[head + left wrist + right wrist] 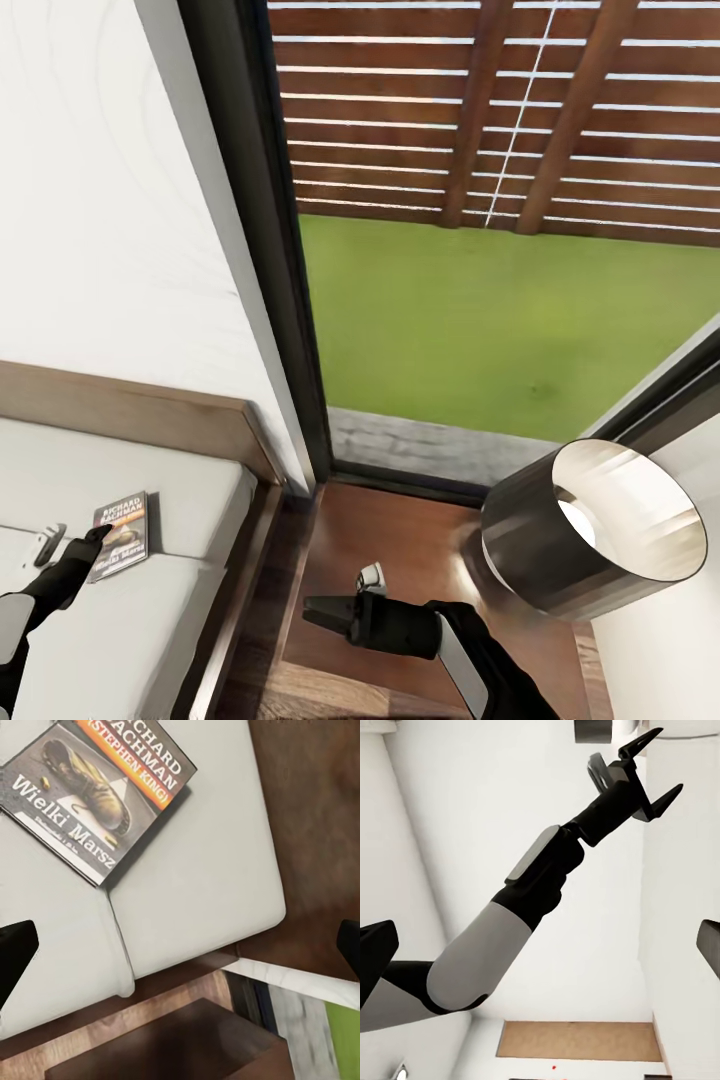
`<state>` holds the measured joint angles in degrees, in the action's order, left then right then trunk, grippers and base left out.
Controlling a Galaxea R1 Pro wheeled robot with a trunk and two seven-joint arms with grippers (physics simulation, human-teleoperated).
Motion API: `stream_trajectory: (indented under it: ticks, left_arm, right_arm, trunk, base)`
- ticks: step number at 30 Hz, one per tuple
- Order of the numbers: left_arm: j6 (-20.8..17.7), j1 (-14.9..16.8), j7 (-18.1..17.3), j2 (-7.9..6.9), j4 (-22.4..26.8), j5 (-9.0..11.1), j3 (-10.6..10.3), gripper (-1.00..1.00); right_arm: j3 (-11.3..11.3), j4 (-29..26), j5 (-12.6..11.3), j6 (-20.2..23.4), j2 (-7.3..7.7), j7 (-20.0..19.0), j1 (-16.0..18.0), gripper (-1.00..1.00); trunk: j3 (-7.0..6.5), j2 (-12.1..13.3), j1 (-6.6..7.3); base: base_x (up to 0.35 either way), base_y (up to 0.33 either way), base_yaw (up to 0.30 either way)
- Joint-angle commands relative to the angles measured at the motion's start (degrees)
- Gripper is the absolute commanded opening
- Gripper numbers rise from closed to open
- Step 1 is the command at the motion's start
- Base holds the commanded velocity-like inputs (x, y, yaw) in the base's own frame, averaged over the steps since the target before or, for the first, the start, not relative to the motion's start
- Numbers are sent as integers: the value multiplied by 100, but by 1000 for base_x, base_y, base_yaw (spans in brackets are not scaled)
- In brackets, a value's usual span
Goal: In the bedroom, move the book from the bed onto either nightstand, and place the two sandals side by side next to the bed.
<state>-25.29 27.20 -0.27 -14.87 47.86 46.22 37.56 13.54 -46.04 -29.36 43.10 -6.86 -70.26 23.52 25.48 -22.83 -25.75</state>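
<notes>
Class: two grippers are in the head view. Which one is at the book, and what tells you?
The left gripper: its open fingers reach the book on the bed. The right gripper hangs over the nightstand beside the lamp.

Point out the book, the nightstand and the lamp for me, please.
book (97, 799), left wrist view, on the cover picture.
nightstand (400, 540), head view, on the bare glossy top.
lamp (530, 545), head view, on the shade's outer side.
</notes>
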Motion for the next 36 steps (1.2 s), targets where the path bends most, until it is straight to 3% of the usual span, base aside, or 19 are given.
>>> stream_trajectory:
  ticks: [1,11,13,17,24,36]
  left_arm:
    - [-42,5,-2,-14,5,32,27,100]
    - [-54,10,35,-368,459,51,49,100]
    - [-54,92,140,-507,526,55,50,100]
    - [-60,300,393,-622,556,69,50,100]
    - [-63,544,533,-653,551,173,38,100]
    - [87,964,1129,-488,400,195,5,100]
  right_arm:
    - [8,0,-35,41,1,3,3,100]
    - [10,-1,-35,41,3,-1,3,100]
    - [9,-1,-35,41,3,-4,3,100]
    - [8,-1,-35,41,4,-5,3,100]
    - [8,-1,-35,41,4,-6,3,100]
    - [9,-1,-35,41,3,-6,3,100]
  trunk:
    - [9,-9,-3]
    - [10,-9,-3]
    - [10,-9,-3]
    - [10,-9,-3]
    - [10,-9,-3]
    - [10,-9,-3]
  base:
    - [0,0,0]
    - [0,0,0]
    - [0,0,0]
    - [0,0,0]
    - [0,0,0]
    - [0,0,0]
